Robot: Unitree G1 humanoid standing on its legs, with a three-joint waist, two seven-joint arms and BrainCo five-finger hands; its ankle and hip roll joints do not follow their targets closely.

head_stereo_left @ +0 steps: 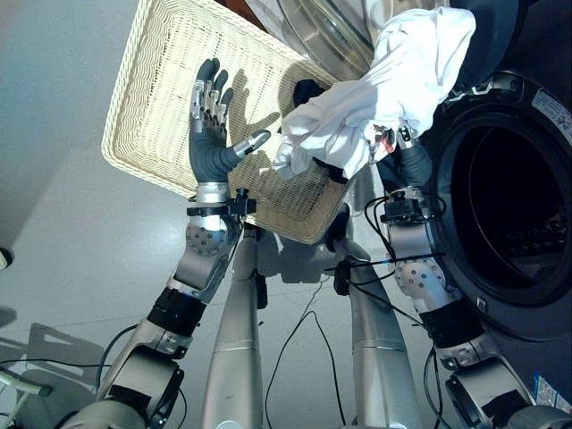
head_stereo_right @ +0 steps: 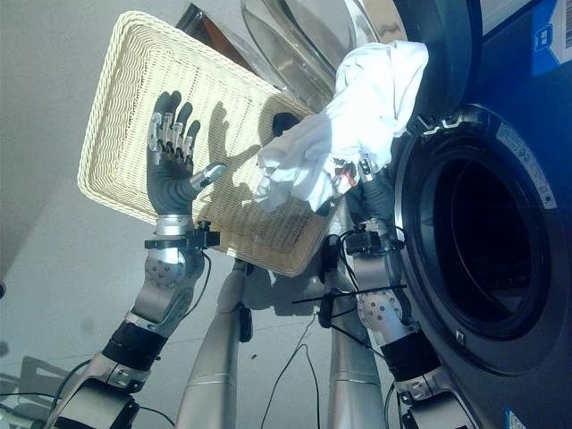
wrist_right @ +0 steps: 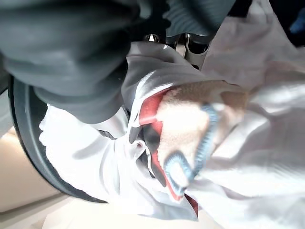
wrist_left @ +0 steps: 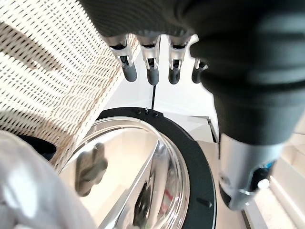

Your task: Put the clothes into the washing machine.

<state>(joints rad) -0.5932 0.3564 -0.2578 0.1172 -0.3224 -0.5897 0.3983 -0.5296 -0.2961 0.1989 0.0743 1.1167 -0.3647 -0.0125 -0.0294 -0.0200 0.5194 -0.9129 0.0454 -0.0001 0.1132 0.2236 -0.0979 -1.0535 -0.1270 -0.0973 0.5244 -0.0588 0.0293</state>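
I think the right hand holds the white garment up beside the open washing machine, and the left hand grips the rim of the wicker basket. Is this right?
Not quite. The left hand grips nothing: in the left eye view its fingers are spread straight over the wicker basket. The rest holds: the right hand holds the white garment up beside the open washing machine.

A cream woven basket stands upright on the floor right behind the left hand, its open inside facing the palm and its weave spreading past the fingertips on every side. In the left wrist view the basket's ribbed wall runs just beside the fingers. Pale grey floor spreads below the hand's wrist. A brown surface shows beyond the basket's far corner.
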